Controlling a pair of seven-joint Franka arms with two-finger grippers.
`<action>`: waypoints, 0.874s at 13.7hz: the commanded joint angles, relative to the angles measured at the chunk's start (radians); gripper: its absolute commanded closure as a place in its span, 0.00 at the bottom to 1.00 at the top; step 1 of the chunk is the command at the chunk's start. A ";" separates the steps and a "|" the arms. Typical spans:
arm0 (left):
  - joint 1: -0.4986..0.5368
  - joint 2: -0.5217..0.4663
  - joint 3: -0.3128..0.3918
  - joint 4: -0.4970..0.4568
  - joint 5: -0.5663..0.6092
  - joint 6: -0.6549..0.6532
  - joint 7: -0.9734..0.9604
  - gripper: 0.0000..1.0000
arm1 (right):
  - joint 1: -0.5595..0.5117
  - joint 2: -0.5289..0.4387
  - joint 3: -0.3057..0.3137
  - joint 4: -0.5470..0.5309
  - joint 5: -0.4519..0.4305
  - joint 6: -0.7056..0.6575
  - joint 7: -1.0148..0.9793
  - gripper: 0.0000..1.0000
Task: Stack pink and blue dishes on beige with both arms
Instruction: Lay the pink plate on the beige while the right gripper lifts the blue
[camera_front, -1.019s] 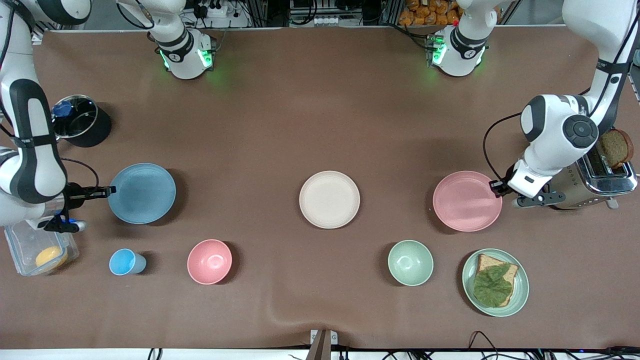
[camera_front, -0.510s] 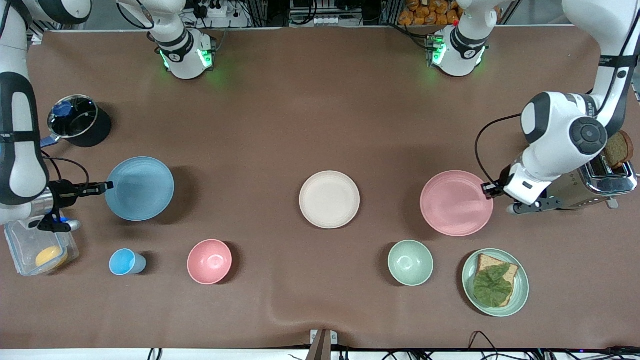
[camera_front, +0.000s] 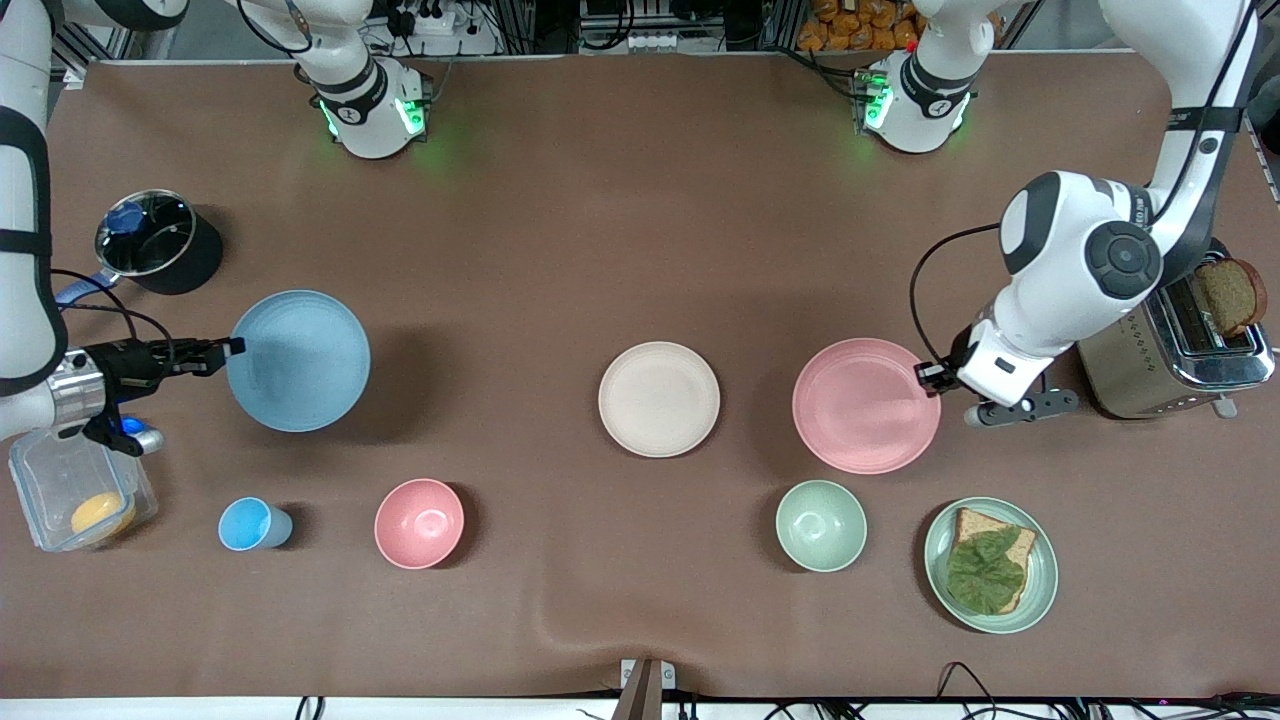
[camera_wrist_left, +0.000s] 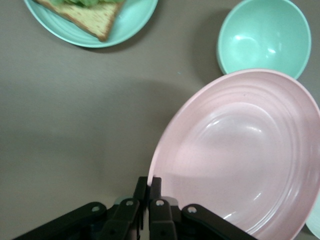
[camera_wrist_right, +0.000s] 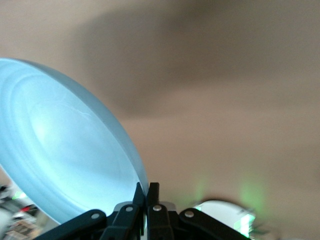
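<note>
Plates: 2 of 3 are off the tabletop. Left tool pinches the rim of the pink plate, held in the air over bare tabletop between the beige plate and the toaster; green bowl lies nearer the front camera. Right tool pinches the rim of the blue plate, held tilted over the right arm's end of the tabletop, near the pot. Beige plate rests flat at mid-tabletop, bare, well apart from both held plates.
</note>
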 joint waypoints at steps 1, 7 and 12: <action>-0.085 0.023 -0.003 0.026 -0.016 -0.019 -0.115 1.00 | 0.030 -0.009 0.000 0.062 0.085 -0.069 0.161 1.00; -0.298 0.125 -0.002 0.077 -0.011 0.007 -0.357 1.00 | 0.105 -0.009 0.003 0.122 0.348 -0.128 0.586 1.00; -0.358 0.217 -0.002 0.112 0.001 0.120 -0.401 1.00 | 0.163 -0.008 -0.003 0.125 0.565 -0.121 0.854 1.00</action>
